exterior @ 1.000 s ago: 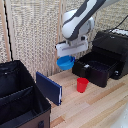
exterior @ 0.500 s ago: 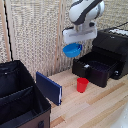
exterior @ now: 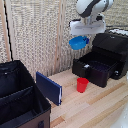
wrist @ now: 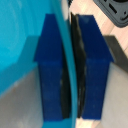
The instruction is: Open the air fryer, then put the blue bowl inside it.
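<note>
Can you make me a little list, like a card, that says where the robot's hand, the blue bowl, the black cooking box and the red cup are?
gripper: up in the air, shut on the bowl's rim
blue bowl: held above the table, not in the drawer yet
air fryer: at the exterior view's right, drawer pulled open
air fryer handle: on the drawer's front
red cup: upright on the table, in front of the drawer
</note>
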